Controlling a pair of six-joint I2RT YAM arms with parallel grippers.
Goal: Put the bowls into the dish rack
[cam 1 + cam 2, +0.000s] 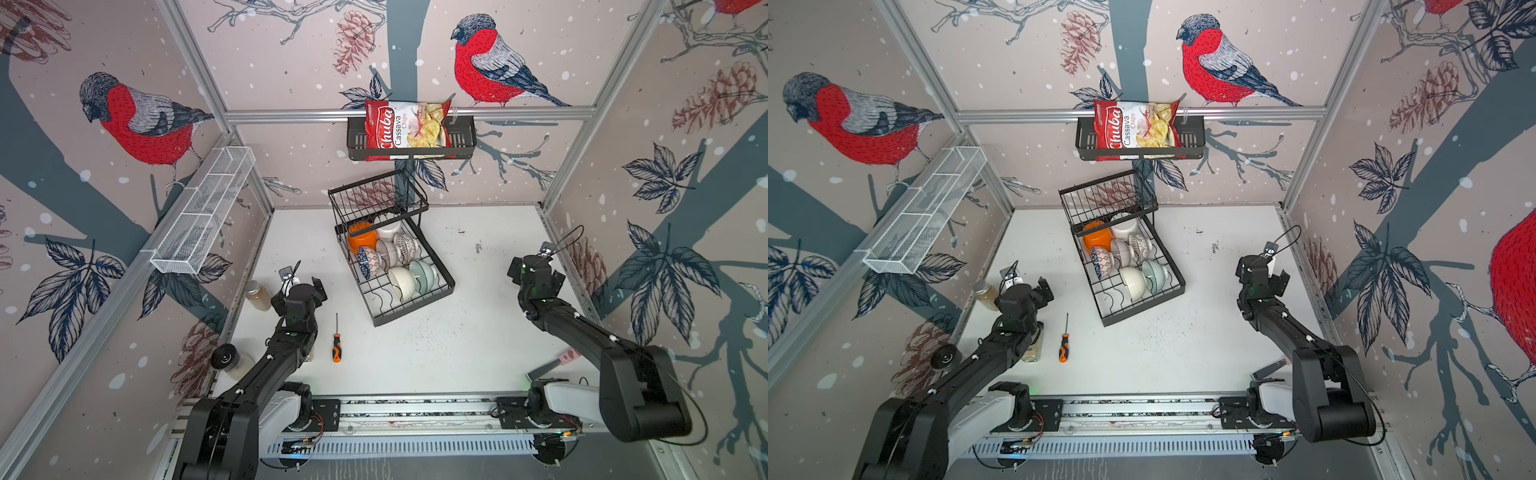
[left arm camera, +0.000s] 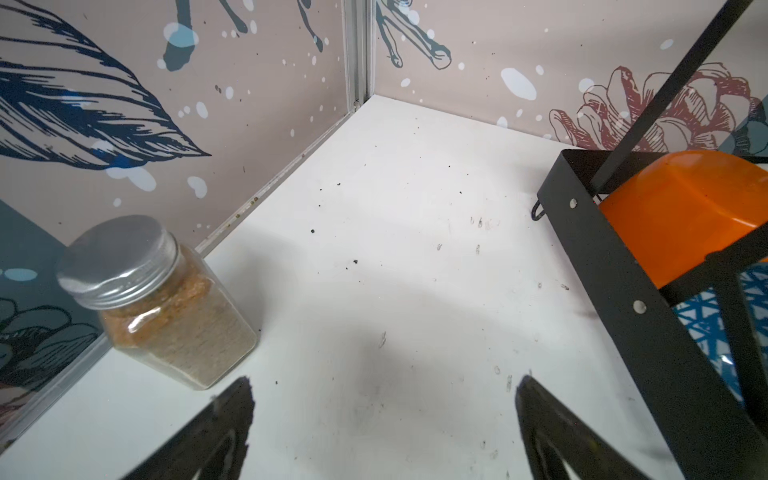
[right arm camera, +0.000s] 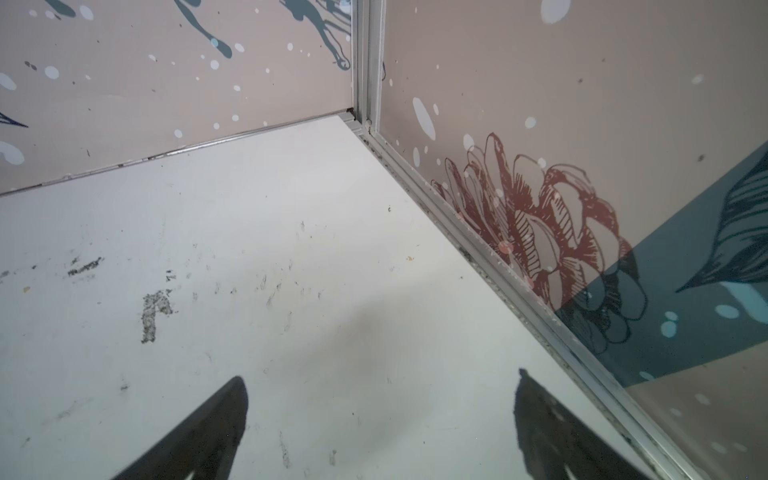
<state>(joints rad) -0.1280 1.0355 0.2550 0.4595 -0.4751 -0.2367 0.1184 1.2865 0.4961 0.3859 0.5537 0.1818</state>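
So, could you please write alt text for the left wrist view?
The open left hand hangs over the white table, holding nothing. A spice jar with a silver lid stands by the wall; a corner of the black dish rack shows an orange bowl and a blue patterned bowl.

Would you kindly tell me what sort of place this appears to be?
Probably a robot test cell staged as a kitchen: aluminium frame, bird-print wall panels, a dish rack holding bowls.
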